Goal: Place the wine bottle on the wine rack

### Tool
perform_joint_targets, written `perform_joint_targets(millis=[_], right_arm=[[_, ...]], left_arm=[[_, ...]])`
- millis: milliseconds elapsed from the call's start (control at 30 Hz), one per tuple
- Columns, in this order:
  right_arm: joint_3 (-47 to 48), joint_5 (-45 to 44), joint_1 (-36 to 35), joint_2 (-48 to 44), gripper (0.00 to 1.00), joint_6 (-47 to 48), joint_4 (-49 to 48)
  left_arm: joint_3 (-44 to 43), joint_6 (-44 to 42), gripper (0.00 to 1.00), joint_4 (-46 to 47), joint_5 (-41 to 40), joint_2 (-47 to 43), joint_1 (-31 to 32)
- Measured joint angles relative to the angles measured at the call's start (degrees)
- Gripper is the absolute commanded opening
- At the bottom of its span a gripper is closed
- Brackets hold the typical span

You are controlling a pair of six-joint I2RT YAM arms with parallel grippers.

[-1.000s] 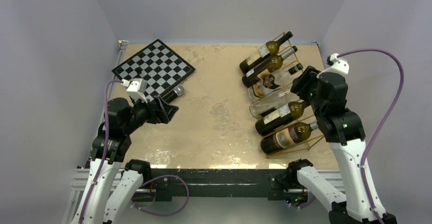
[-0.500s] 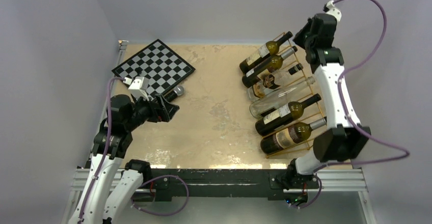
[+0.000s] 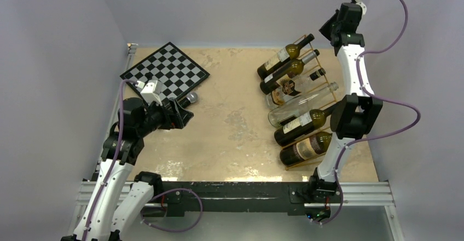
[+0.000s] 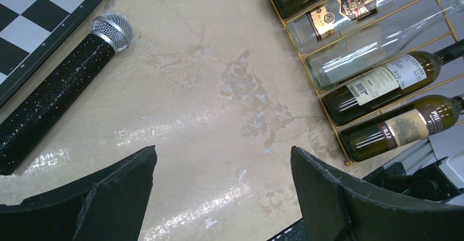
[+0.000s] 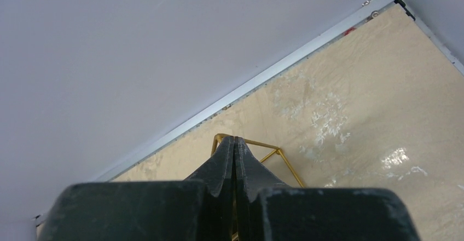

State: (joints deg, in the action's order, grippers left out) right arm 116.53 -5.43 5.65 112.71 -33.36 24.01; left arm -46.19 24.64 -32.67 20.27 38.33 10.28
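Starting at the left, my left pincer [image 4: 222,159] hangs well above the beige table [image 3: 235,137] with its two fingers spread wide and nothing between them. Just ahead of it and to its left lies one black glittery microphone [image 4: 60,87] with a silver mesh head, stretched along the near edge of one black-and-white chessboard [image 3: 164,71], which reaches further ahead and to the left of that pincer. Bare tabletop fills the space straight in front of the open fingers. Well off to that pincer's right stands one wine rack [image 5: 261,144] of thin gold rods. Six wine bottles [image 3: 300,123] lie in the rack side by side in its slanted slots, necks angled up and away; four are dark glass and two are clear glass. I see no bottle outside the rack, and neither pincer touches one. Furthest right, my right pincer [image 5: 234,148] is raised high over the far end of the rack, apart from every bottle. Its two fingers are pressed flat together, pinching nothing. From its own camera, one gold corner of the rack shows just past the closed tips, with the table's far edge beyond it.
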Motion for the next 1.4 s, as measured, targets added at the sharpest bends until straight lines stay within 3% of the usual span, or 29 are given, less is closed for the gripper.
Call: perform_joint_targets(millis=[533, 1067, 1267, 1333, 1400], right_arm=[[-0.5, 10.2, -0.1, 4.2, 0.0, 0.4, -2.3], [-3.4, 10.7, 0.0, 3.9, 0.01, 0.2, -4.7], [2.7, 8.6, -0.4, 3.6, 0.67, 0.0, 2.3], [7.0, 7.8, -0.4, 3.4, 0.81, 0.3, 3.7], [8.5, 7.4, -0.4, 1.9, 0.89, 0.7, 3.5]], left_arm=[[-0.1, 0.3, 0.96, 1.4, -1.7, 0.1, 0.0], [-0.2, 0.3, 0.96, 0.2, -2.0, -0.2, 0.0], [-1.7, -0.1, 0.99, -1.0, -2.5, -0.1, 0.0], [-2.4, -0.3, 0.99, -1.8, -2.5, -0.2, 0.0], [-3.1, -0.6, 0.99, -2.6, -2.5, -0.1, 0.0]])
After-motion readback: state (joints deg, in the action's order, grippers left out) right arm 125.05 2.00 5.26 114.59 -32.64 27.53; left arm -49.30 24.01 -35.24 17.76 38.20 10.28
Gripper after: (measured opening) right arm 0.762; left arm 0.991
